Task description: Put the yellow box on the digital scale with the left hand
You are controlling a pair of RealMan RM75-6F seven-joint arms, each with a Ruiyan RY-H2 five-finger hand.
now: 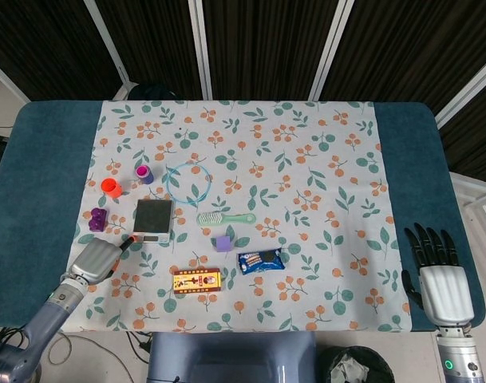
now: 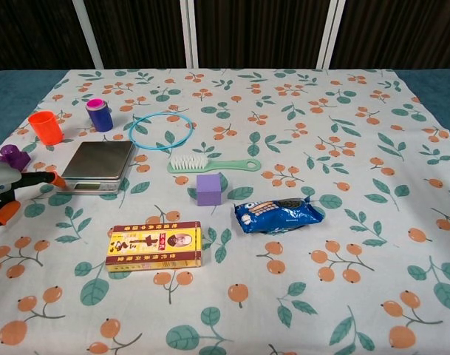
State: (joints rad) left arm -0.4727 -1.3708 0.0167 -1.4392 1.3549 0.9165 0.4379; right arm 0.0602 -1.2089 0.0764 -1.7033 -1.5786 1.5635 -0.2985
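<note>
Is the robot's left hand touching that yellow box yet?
Apart. The chest view shows the left hand at the table's left edge, with bare cloth between it and the yellow box; the head view agrees.

The yellow box (image 2: pixel 154 246) lies flat on the flowered cloth, a long carton with a red printed panel on top, lengthwise across the table, just right of the left hand (image 1: pixel 95 260) and nearer the table's front edge, untouched. The digital scale (image 2: pixel 99 166) sits just beyond the hand's fingertips, its grey platter bare, display strip facing front.
</note>
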